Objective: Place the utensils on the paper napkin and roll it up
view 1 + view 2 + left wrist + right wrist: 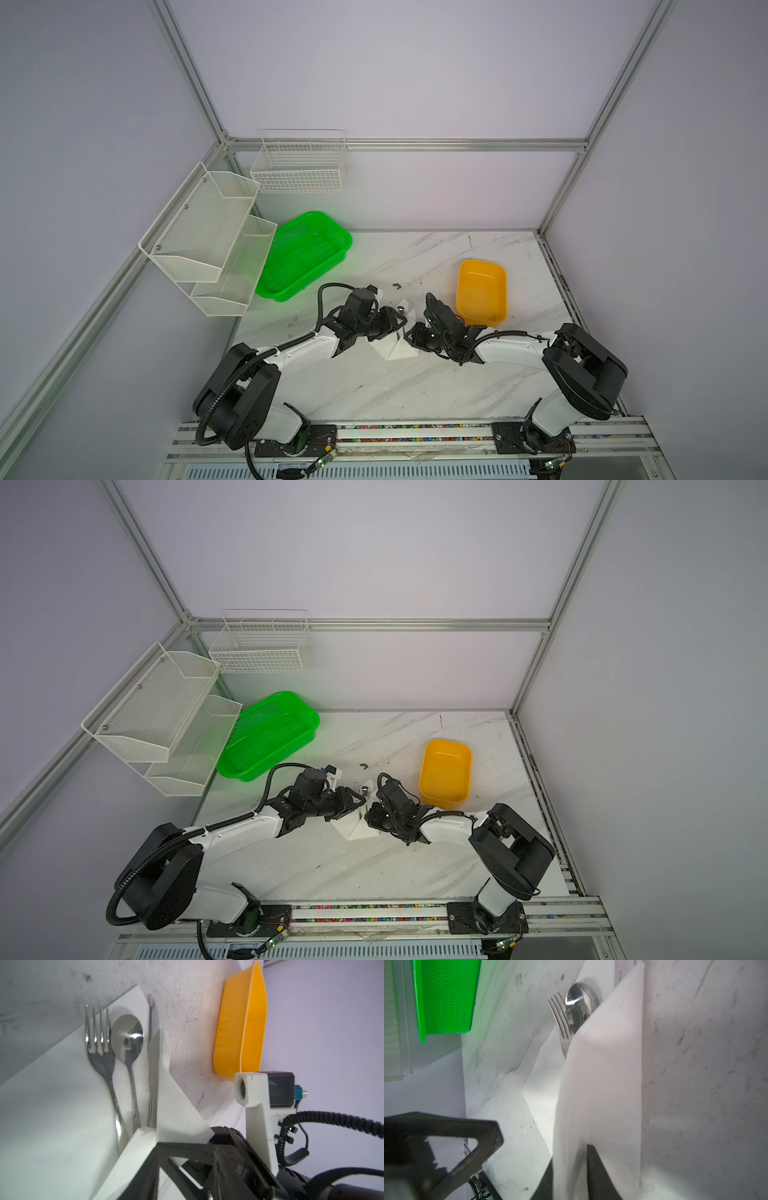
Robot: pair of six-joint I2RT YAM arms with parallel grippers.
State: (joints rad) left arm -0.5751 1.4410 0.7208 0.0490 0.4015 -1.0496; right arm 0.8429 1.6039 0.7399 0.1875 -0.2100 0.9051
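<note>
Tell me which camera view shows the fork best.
The left wrist view: the fork lies nearly whole on the paper napkin, tines sharp. The right wrist view shows only its tines past a napkin fold. Both top views: too small to tell.

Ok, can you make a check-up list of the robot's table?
Surface: white marbled tabletop, scuffed and smudged.
Job's things: fork, spoon and knife lie side by side on the paper napkin; one flap lifted, not rolled.
Clutter: yellow tub and green basket, both empty; small dark scrap.
Grippers: left gripper and right gripper at the napkin; right jaws apart, left unclear.
Cables: black cables along both arms.
Surroundings: white wire racks on the walls.
</note>
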